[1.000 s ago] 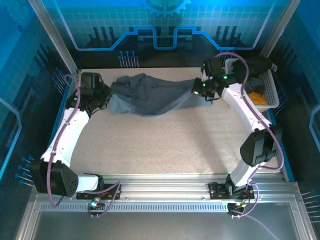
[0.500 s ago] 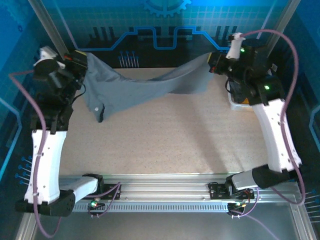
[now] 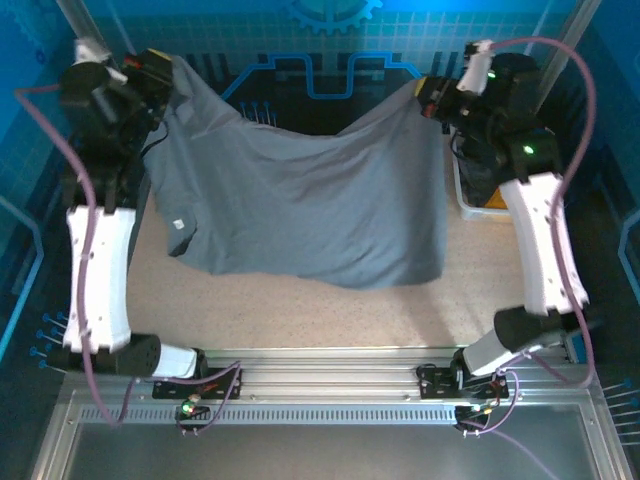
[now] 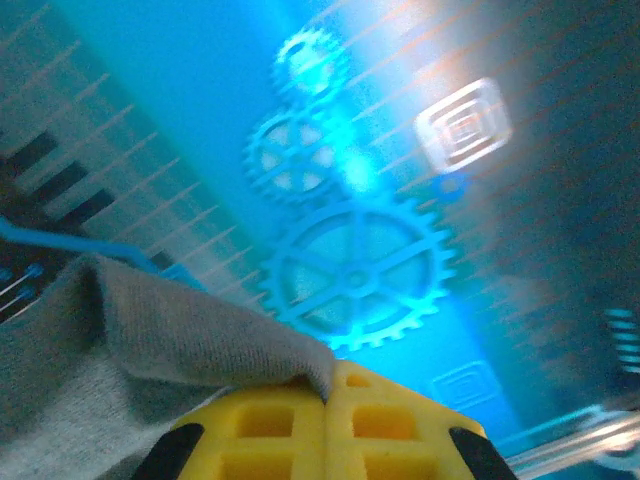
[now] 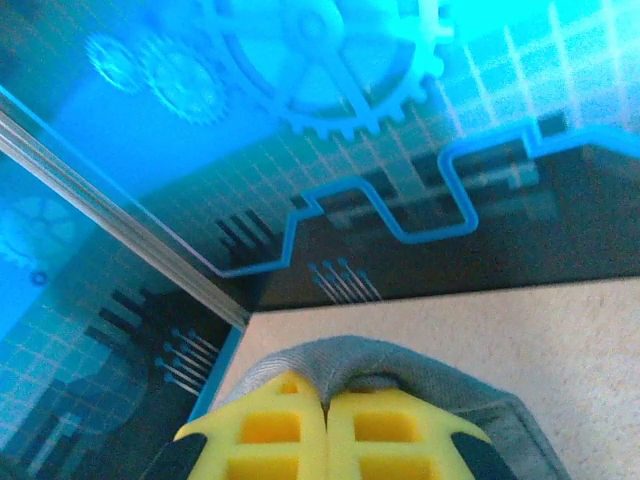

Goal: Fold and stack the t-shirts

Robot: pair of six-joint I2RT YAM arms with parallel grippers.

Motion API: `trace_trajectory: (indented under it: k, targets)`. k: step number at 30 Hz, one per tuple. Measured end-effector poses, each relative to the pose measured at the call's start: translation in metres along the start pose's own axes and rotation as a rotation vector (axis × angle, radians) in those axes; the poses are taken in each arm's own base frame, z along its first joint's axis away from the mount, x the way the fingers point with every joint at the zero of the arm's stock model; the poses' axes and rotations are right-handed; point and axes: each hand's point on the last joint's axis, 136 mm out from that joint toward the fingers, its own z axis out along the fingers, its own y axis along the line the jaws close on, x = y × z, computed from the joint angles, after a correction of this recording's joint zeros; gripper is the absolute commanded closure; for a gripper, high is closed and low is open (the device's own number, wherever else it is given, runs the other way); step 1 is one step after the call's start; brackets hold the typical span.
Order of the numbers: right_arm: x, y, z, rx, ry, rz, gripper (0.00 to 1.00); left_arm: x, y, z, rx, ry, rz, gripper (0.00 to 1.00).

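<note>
The speckled beige table (image 3: 300,310) lies under the slate-grey t-shirt (image 3: 310,210), which hangs spread wide between the two arms. Its top edge sags in the middle and its lower hem reaches toward the near half of the table. The left arm (image 3: 100,250) rises at the far left and the right arm (image 3: 540,240) at the far right. A white basket (image 3: 468,205) sits just behind the right arm. The left gripper (image 3: 160,72) has its yellow fingers (image 4: 270,425) pressed together on a fold of the grey cloth (image 4: 150,340). The right gripper (image 3: 430,98) likewise pinches the shirt's edge (image 5: 400,365) between closed fingers (image 5: 270,428). A small pale tag (image 3: 180,223) shows near the shirt's left side.
</note>
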Motion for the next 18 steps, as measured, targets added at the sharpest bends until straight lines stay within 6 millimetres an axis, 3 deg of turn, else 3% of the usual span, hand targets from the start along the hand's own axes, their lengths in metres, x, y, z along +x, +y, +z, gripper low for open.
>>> trace_trajectory:
  k: [3,5,9,11,14,18]
  targets:
    - [0.014,-0.020,0.052,0.009,0.087,0.034,1.00,0.016,0.047,0.052,-0.085,0.077,-0.019,1.00]
    - [0.016,-0.026,0.076,0.002,0.115,0.045,1.00,0.022,0.073,0.077,-0.122,0.114,-0.048,1.00]
    - [0.000,-0.023,0.100,-0.033,0.103,0.054,1.00,0.018,0.094,0.106,-0.125,0.146,-0.100,1.00]
    - [-0.017,-0.015,0.099,-0.067,0.061,0.049,1.00,0.008,0.080,0.111,-0.076,0.142,-0.114,1.00]
    - [-0.047,-0.004,0.081,-0.111,-0.018,0.047,1.00,-0.014,0.038,0.102,0.042,0.112,-0.116,1.00]
    - [-0.081,0.000,0.046,-0.126,-0.114,0.040,1.00,-0.040,-0.024,0.061,0.196,0.050,-0.093,1.00]
